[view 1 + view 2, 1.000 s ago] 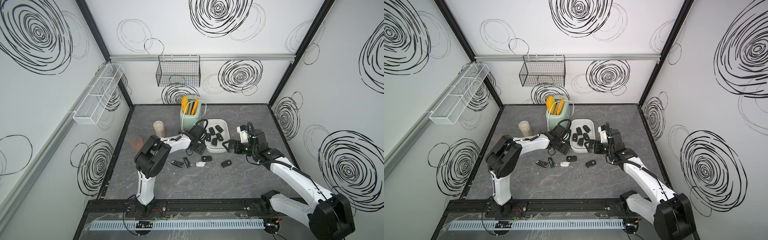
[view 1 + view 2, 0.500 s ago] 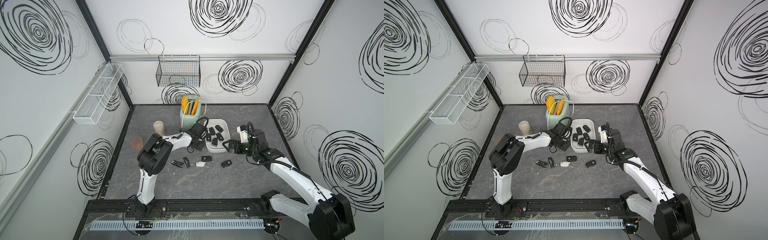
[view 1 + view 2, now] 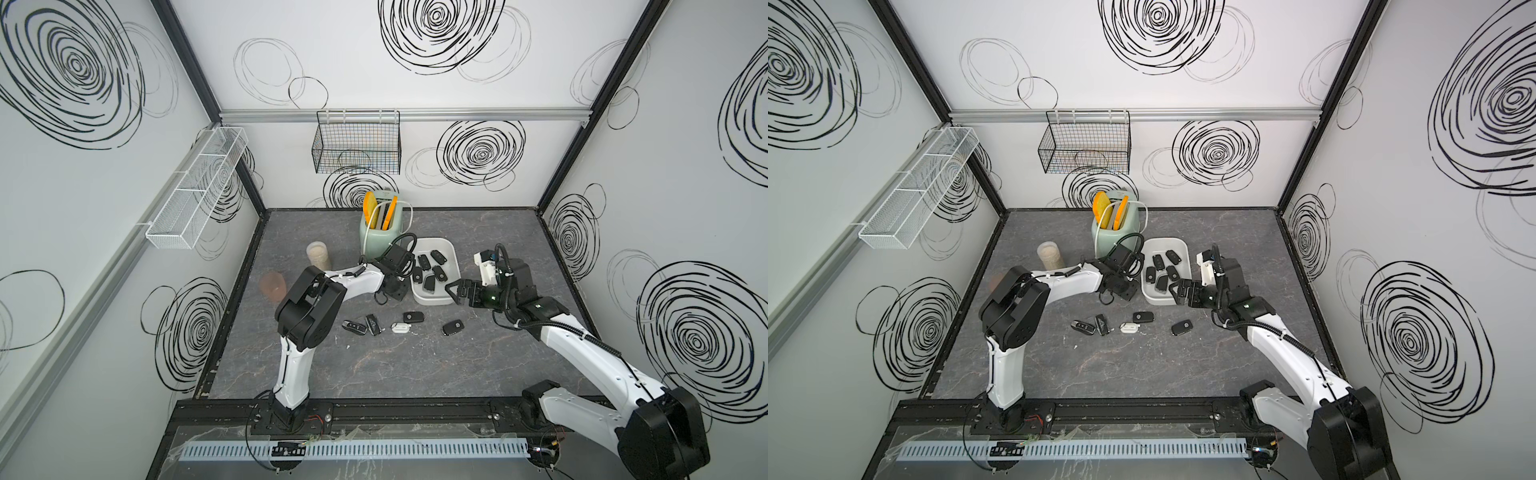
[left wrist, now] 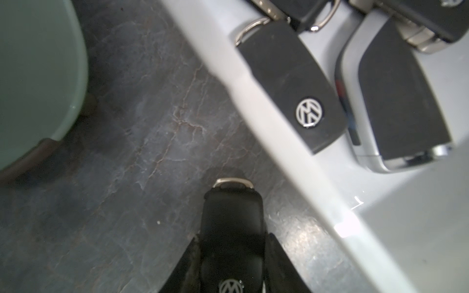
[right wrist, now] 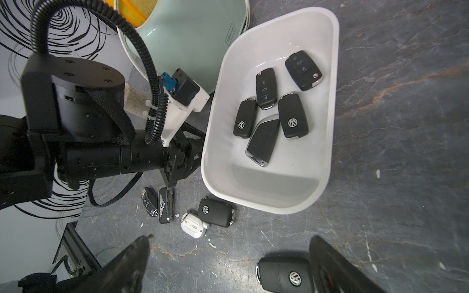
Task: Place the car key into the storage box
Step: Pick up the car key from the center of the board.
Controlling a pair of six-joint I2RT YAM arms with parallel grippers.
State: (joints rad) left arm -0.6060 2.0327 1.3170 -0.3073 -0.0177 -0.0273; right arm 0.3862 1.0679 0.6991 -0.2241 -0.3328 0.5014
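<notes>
Beside the toaster [image 3: 376, 239], the left claw [image 4: 233, 237] pinches a black car key [image 4: 232, 210] by its sides over the worktop [image 3: 415, 374], just outside the wall of the box [image 3: 434, 299]. Five more keys [image 5: 264, 137] lie inside the box. At right, the right claw [image 3: 456, 293] hangs spread wide by the box's near corner, close to a loose key [image 5: 281, 276].

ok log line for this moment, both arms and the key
left fingers: shut on car key | car key: beside storage box, not inside | right fingers: open, empty, over table
</notes>
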